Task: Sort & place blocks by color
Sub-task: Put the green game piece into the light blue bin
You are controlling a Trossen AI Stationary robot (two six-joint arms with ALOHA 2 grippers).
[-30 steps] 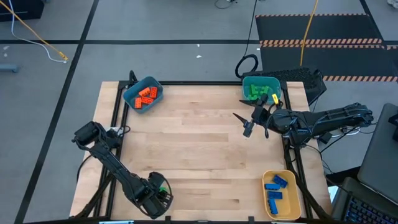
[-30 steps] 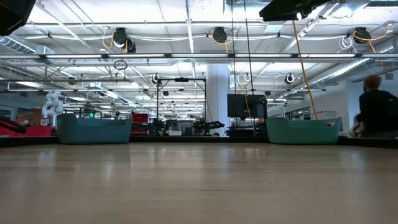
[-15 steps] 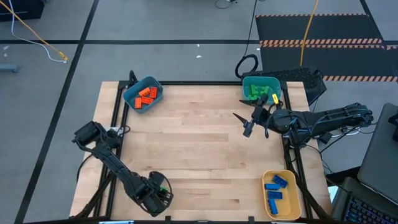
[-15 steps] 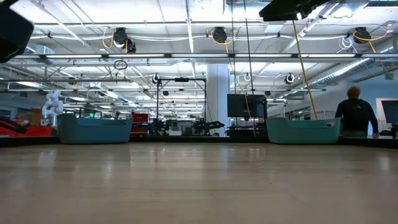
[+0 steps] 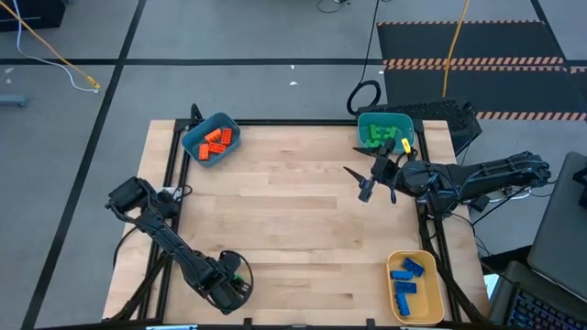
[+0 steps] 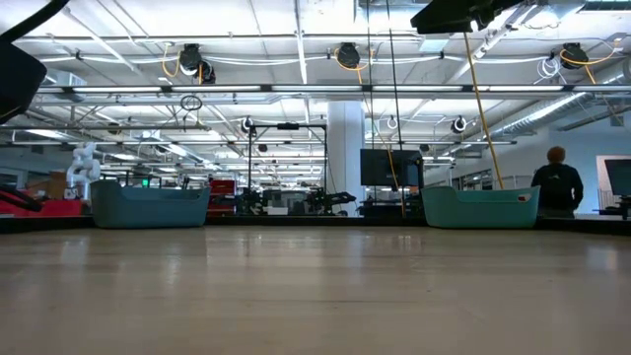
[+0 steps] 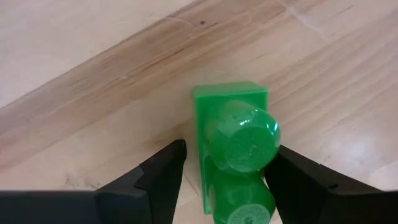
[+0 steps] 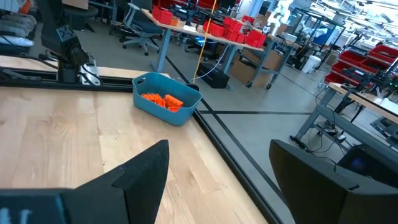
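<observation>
green block [image 7: 236, 146] cut off by frame edge

Pale wooden tabletop [image 5: 293, 211]: planked, smooth, satin sheen, visible grain. Small green studded plastic block [image 7: 233, 152]: glossy, highlights on studs. Rounded blue plastic bin [image 8: 166, 99]: matt, smooth walls. Black left hand [image 7: 227, 186] fingers [image 7: 158, 180]: matt finish.

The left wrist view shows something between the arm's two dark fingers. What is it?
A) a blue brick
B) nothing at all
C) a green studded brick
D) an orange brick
C: the left wrist view shows a green studded brick between the left gripper's two dark fingers, over the wooden table.
</observation>
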